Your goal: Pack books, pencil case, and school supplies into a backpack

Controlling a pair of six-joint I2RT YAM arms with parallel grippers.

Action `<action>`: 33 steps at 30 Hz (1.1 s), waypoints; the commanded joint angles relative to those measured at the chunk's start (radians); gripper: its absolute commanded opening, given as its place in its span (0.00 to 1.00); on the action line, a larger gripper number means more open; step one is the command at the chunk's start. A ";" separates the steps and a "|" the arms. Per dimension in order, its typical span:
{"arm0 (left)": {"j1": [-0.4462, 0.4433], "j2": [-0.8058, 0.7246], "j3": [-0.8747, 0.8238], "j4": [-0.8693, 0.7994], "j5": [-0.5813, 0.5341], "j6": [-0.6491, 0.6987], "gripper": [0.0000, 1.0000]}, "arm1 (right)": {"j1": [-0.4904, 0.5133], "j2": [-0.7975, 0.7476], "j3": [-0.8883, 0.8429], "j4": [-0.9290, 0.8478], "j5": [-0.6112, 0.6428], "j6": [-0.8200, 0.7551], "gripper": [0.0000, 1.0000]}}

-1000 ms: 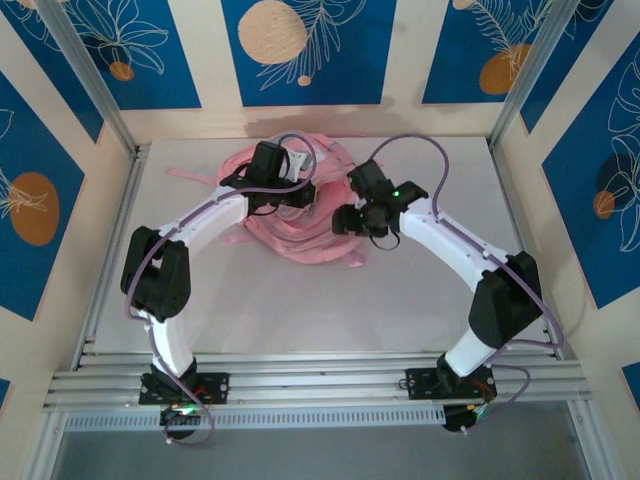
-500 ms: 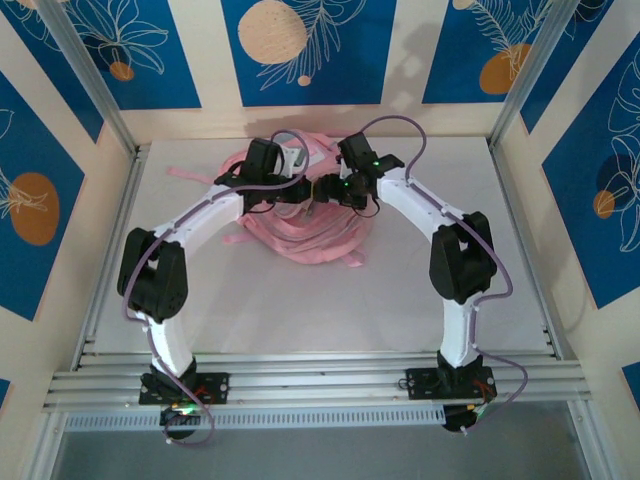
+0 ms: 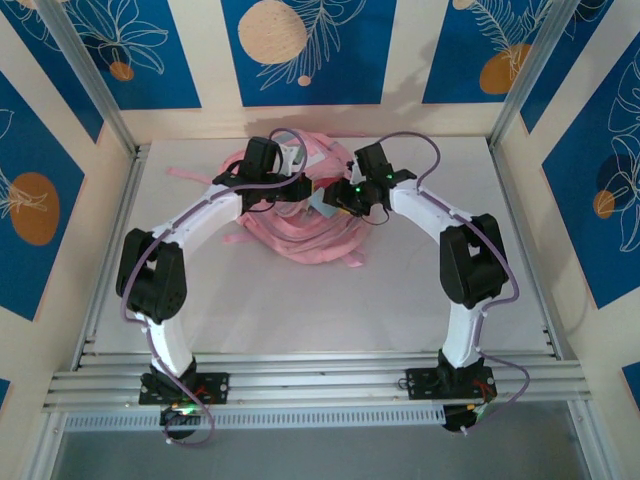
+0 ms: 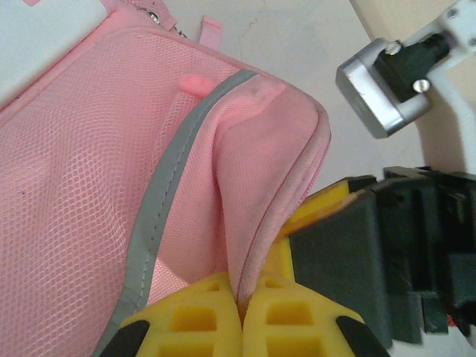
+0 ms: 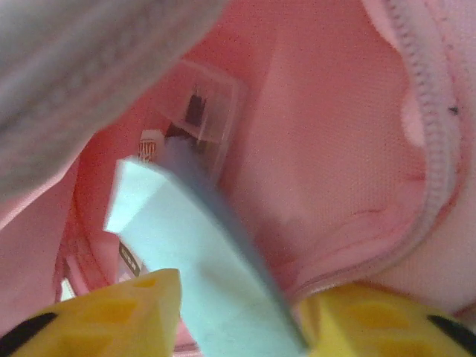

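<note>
So the pink backpack [image 3: 300,240] was slumped at the 12 o'clock end of the table [image 3: 420,290], straps trailing off toward 9 and 5 o'clock, and both arms were reaching in over its top. The left claw [image 3: 303,188] came at it from 9 o'clock, and the right claw [image 3: 328,197] from 3 o'clock, the two of them close together over the opening. On the left wrist cam we saw the left claw [image 4: 242,316] pressed together on a fold of the backpack's [image 4: 89,193] rim fabric. The pink cloth ran straight up out of the seam between the yellow fingers, with the mesh [image 4: 67,223] and grey trim [image 4: 167,201] off toward 10 o'clock. On the right wrist cam the right claw [image 5: 242,320] was poking into the pink interior, with the light blue pad [image 5: 193,245] filling the gap between its fingers. It touched both, so it looked like a pinch to us, though the shot was blurry. Deeper in, toward 11 o'clock, a clear bag [image 5: 208,108] with dark bits lay against the lining, and the zipper [image 5: 428,126] curved down the 3 o'clock side.
</note>
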 commanded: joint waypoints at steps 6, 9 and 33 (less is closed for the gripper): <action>-0.043 -0.040 0.012 0.075 0.092 -0.047 0.00 | 0.010 0.022 -0.002 0.254 -0.174 0.164 0.27; -0.048 -0.042 0.002 0.099 0.104 -0.069 0.00 | 0.011 0.056 0.023 0.274 -0.169 0.195 0.23; -0.023 -0.213 -0.196 0.112 -0.073 -0.007 0.59 | -0.035 -0.346 -0.216 -0.079 0.140 -0.051 0.84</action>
